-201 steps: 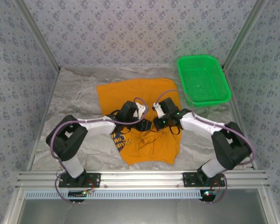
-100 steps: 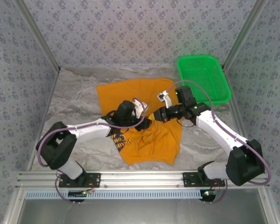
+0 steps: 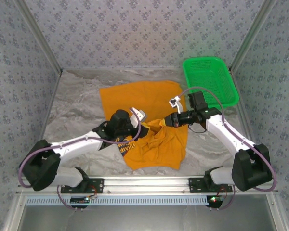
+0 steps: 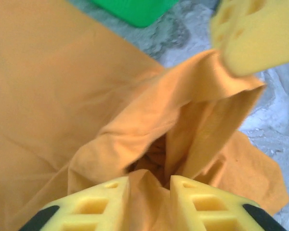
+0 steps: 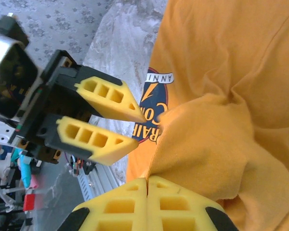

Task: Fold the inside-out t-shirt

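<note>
T-shirt (image 3: 139,98) lies mid-table, near half bunched between the arms. Right gripper (image 5: 148,182) is pressed together, pinching a raised fold at the very tips. Left gripper (image 4: 150,180) is parted with cloth in the gap; from this angle you can't be sure it bites.

Risks:
- The tip pinch could slip if you pull.
- The left could catch both layers.
- The fingers sit close, so they could knock together.

The t-shirt (image 3: 135,94) is soft matt orange cloth, creased and rumpled. The basket (image 3: 209,82) is slightly glossy green plastic mesh. The surface (image 3: 77,103) looks like crinkled marbled grey sheeting. The left pincer (image 5: 140,130) has matt yellow rubbery-looking fingers (image 5: 103,95). The rail (image 3: 144,183) is bare metal.
</note>
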`<state>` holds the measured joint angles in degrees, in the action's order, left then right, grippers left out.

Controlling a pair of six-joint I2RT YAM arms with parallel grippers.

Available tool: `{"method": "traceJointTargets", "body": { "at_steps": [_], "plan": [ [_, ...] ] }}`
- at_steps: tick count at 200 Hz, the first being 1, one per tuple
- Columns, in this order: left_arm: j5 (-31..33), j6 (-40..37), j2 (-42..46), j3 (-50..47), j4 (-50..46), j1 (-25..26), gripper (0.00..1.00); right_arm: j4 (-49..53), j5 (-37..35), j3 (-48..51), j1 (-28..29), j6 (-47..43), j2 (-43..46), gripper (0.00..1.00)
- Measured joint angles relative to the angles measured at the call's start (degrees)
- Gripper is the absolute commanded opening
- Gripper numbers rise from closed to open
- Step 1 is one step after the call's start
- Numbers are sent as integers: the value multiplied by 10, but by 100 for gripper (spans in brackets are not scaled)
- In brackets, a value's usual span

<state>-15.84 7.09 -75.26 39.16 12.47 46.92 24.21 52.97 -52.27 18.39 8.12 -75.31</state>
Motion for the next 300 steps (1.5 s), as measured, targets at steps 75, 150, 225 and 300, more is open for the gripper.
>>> {"method": "traceJointTargets", "body": {
  "at_steps": [75, 150, 225, 300],
  "plan": [
    [3, -85, -33, 24, 1, 7, 39, -35, 82, 0, 10, -2, 5, 0],
    [-63, -118, -38, 60, -35, -29, 0, 1, -145, 10, 15, -29, 4, 14],
    [-293, 83, -157, 80, 10, -50, 0, -74, -370, 124, 65, -46, 24, 39],
    [-374, 230, -194, 121, -5, -74, 0, -233, -386, 280, 150, -349, 306, 51]
  ]
}}
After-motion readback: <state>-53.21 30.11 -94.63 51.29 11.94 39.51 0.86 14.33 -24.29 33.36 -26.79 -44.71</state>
